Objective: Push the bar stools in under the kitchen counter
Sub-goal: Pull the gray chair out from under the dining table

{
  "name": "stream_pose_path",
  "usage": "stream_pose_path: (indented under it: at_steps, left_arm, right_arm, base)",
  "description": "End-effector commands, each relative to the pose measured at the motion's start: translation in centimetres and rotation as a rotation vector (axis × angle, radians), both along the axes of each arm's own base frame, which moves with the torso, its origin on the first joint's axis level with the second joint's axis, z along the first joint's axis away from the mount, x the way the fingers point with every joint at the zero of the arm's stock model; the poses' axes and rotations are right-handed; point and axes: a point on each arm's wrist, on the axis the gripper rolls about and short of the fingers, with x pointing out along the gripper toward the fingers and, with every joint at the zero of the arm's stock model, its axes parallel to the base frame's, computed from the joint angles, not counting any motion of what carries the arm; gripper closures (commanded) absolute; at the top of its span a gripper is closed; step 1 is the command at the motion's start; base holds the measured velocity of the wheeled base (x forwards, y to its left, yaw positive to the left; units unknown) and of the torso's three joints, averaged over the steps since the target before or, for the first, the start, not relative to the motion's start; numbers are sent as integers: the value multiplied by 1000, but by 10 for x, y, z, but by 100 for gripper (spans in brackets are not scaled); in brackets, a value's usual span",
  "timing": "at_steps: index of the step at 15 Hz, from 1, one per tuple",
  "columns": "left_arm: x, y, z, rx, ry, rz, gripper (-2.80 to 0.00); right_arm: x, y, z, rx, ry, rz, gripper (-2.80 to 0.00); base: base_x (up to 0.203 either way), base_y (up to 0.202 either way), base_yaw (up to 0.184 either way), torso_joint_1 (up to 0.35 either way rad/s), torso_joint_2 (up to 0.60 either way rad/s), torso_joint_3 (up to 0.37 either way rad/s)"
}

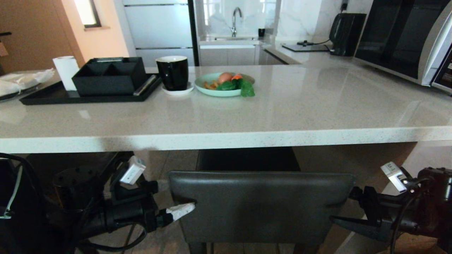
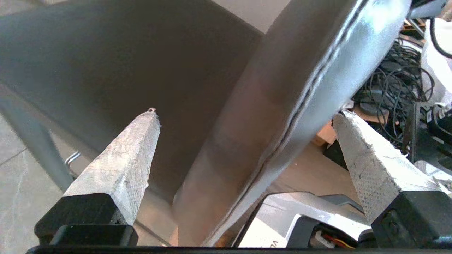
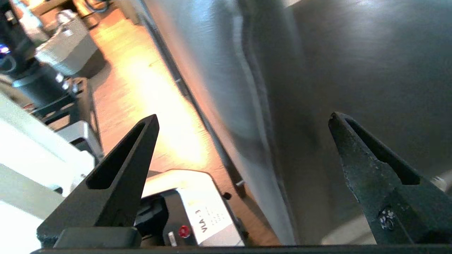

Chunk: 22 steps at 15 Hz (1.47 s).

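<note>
Currently, left end effector [image 1: 155, 194] spread apart, straddling stool [image 1: 261, 204] backrest edge, right end effector [image 1: 344, 208] likewise apart at opposite edge, surface [image 1: 247, 116] beyond.

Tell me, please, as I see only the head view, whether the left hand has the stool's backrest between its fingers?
Observer: Yes; the left wrist view shows the backrest edge running between the open left hand fingers.
Operator: And the right hand?
Observer: The right hand is the same in its wrist view: black fingers wide open, the backrest's other edge between them.
Operator: Anything else nearby?
Observer: A tangle of cables lies beyond the backrest, in the left wrist view.
</note>
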Motion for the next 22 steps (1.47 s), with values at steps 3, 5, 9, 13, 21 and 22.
stream_pose_path:
  at_steps: [3, 5, 9, 13, 21, 22]
  left_arm:
    - [8, -7, -5, 2, -1, -13, -280]
    - [9, -7, -9, 7, 11, -7, -280]
    - [6, -9, -7, 9, 3, -17, -280]
    - [6, -9, -5, 6, -8, -16, -280]
    - [3, -28, -6, 17, -14, -32, -280]
    - [3, -28, -7, 19, -10, -22, -280]
  right_arm:
    - [12, 10, -6, 7, 9, 54, -280]
    - [16, 16, -6, 13, 9, 88, -280]
    - [20, 27, -1, 19, 3, 127, -280]
    - [20, 28, -1, 21, 8, 130, -280]
    - [25, 33, 3, 31, 10, 145, -280]
    - [25, 33, 3, 31, 10, 147, -280]
  base:
    - [0, 0, 0, 0, 0, 0]
    - [0, 0, 0, 0, 0, 0]
    - [0, 0, 0, 0, 0, 0]
    - [0, 0, 0, 0, 0, 0]
    - [0, 0, 0, 0, 0, 0]
    - [0, 0, 0, 0, 0, 0]
